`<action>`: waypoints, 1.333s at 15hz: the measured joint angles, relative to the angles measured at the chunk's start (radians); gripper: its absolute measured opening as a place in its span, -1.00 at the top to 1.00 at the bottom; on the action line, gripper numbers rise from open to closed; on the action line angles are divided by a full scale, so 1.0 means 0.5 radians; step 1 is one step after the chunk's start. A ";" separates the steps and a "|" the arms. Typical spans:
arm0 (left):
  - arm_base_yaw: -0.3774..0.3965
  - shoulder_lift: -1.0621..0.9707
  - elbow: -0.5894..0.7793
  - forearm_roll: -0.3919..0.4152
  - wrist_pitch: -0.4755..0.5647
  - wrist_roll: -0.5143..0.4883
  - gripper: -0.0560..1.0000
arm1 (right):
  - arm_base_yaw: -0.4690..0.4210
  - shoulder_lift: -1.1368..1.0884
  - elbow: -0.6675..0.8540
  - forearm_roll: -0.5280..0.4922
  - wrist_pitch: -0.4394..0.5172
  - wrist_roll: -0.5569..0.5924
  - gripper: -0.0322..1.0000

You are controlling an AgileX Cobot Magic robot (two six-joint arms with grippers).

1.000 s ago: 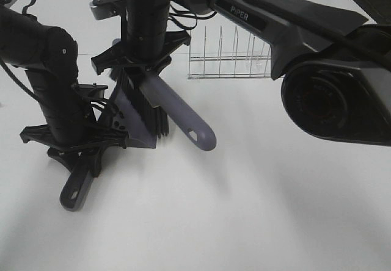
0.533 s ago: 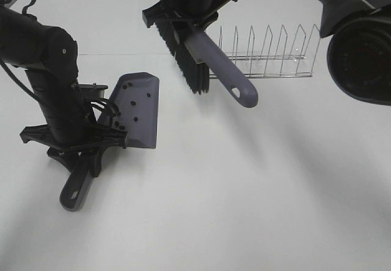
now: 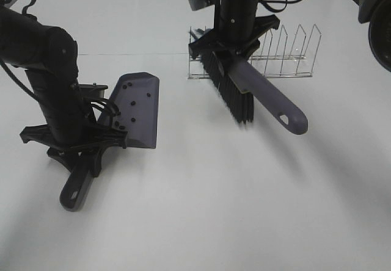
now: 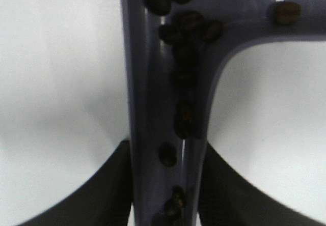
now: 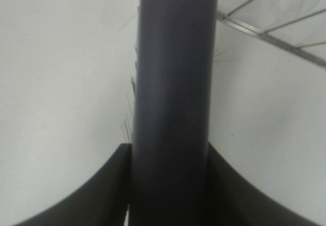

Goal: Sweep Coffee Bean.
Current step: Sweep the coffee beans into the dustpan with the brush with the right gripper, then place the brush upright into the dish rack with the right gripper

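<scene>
Coffee beans (image 4: 166, 153): lodged in the grey-purple dustpan (image 3: 142, 109), several run down its handle channel; none seen loose on the tabletop (image 3: 244, 210). Left claw (image 4: 164, 195): clenched on the dustpan handle. Right claw (image 5: 170, 185): clenched on the brush (image 3: 269, 100) handle, bristles lifted clear, in front of the wire rack (image 3: 287, 57). Handling note: sweeping looks finished; hold the pan tipped toward its handle, lift slowly, park the brush well apart

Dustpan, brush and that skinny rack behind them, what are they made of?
The dustpan looks like moulded plastic: matte grey-purple and smooth, with rounded edges. The brush seems to be the same plastic along its handle, which has a hanging hole. Its bristles are thin black fibres, probably synthetic. The rack is thin shiny wire, likely metal, glinting in the light.
</scene>
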State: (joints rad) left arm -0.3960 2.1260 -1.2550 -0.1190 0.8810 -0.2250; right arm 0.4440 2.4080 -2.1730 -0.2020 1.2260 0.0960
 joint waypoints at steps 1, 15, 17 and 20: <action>0.000 0.000 0.000 0.000 0.000 0.000 0.29 | 0.004 0.024 0.050 0.064 0.014 0.002 0.39; 0.000 0.000 0.000 0.000 0.000 0.000 0.29 | 0.366 0.158 -0.366 0.152 0.006 0.104 0.39; 0.000 0.000 0.000 0.000 0.000 0.000 0.29 | 0.336 0.046 -0.366 0.068 0.006 0.104 0.39; 0.000 0.000 0.000 0.000 0.000 0.000 0.29 | 0.200 -0.124 -0.368 0.058 0.010 0.088 0.39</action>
State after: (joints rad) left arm -0.3960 2.1260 -1.2550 -0.1190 0.8810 -0.2250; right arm 0.5440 2.3460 -2.3570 -0.1730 1.2310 0.1400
